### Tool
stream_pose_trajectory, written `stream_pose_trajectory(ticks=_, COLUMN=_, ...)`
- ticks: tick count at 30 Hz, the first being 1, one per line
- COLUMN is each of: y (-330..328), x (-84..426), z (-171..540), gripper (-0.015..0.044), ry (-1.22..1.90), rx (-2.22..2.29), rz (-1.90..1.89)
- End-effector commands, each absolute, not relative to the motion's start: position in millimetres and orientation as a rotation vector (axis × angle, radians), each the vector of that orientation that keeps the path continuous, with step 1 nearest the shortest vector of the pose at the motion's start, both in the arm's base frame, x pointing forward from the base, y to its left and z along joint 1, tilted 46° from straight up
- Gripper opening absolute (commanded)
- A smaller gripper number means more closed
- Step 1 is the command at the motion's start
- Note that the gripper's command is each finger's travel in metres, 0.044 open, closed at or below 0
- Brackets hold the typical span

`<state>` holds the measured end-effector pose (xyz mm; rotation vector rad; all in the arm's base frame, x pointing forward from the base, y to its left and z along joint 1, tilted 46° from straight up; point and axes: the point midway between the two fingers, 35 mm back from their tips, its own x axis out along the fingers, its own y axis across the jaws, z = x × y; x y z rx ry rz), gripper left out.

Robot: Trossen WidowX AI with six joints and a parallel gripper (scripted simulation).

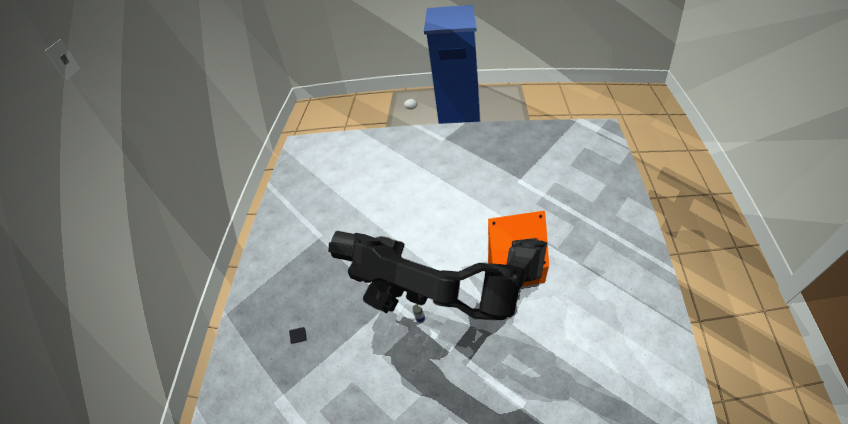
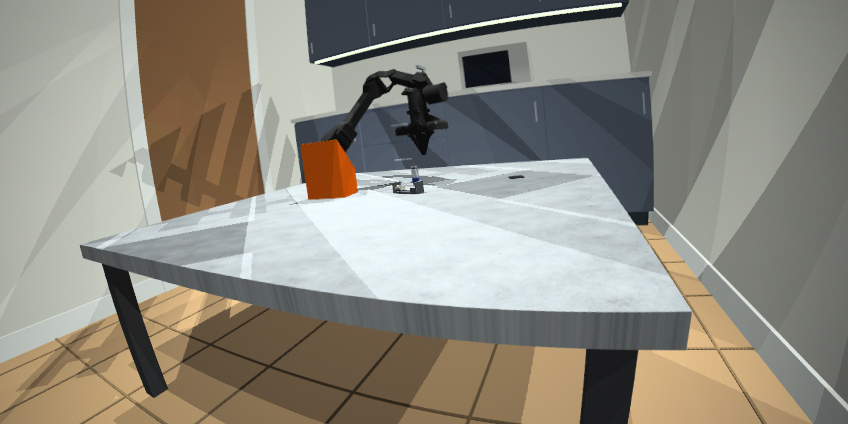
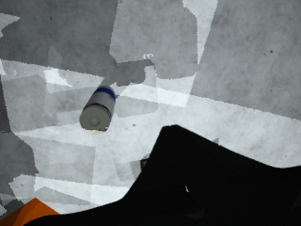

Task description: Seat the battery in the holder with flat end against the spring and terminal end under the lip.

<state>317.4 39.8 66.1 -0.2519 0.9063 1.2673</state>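
The battery (image 1: pixel 418 313) (image 2: pixel 415 173) (image 3: pixel 99 110) stands upright on the table, its blue band low and a grey round end facing up. The holder (image 2: pixel 407 190) is a small dark tray with a raised end block; in the exterior view the battery shows just behind and above it. The top view hides the holder under the arm; in the wrist view only a small dark edge shows beside the fingers. My gripper (image 2: pixel 423 151) (image 3: pixel 169 132) points down, shut and empty, above the height of the battery and holder. In the wrist view the battery is left of the fingertips.
The orange arm base (image 1: pixel 516 229) (image 2: pixel 327 172) stands on the table (image 1: pixel 368 181) (image 2: pixel 476 265). A small dark flat block (image 1: pixel 297 335) (image 2: pixel 515 177) lies apart from the battery. A blue bin (image 1: pixel 455 74) stands on the floor beyond the table edge.
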Motion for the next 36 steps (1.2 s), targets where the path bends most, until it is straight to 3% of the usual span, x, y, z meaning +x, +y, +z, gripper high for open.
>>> stream_pose_trajectory(ticks=1, y=67.1, x=313.1, z=39.6, gripper=0.0, ry=0.921, rx=-0.232, rz=1.286)
stream_pose_trajectory(ticks=36, y=97.5, x=272.6, z=42.1, gripper=0.0, ry=0.92, rx=-0.227, rz=1.29)
